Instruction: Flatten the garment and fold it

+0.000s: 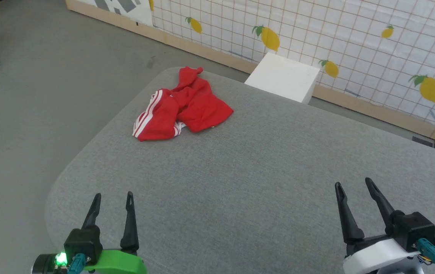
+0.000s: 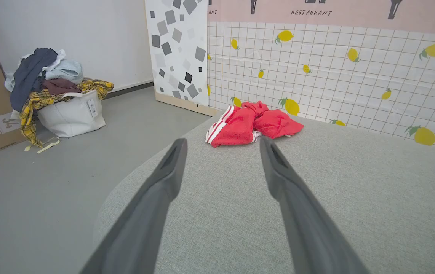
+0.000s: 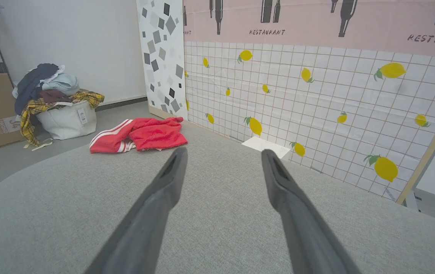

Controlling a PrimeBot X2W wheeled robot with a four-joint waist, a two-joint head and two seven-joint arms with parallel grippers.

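Garment (image 1: 183, 108) bunched, far-left corner of table (image 1: 248, 182); left gripper (image 1: 113, 196), right gripper (image 1: 352, 182) splayed, empty; advise pinching opposite edges, pulling apart

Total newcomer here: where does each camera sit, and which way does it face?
Head view: on the head, facing forward and down at the table; left gripper and right gripper show, open.
Left wrist view: on the left wrist, looking along its fingers at the garment.
Right wrist view: on the right wrist, along its fingers toward the lemon wall.
Shared: all three see the garment.
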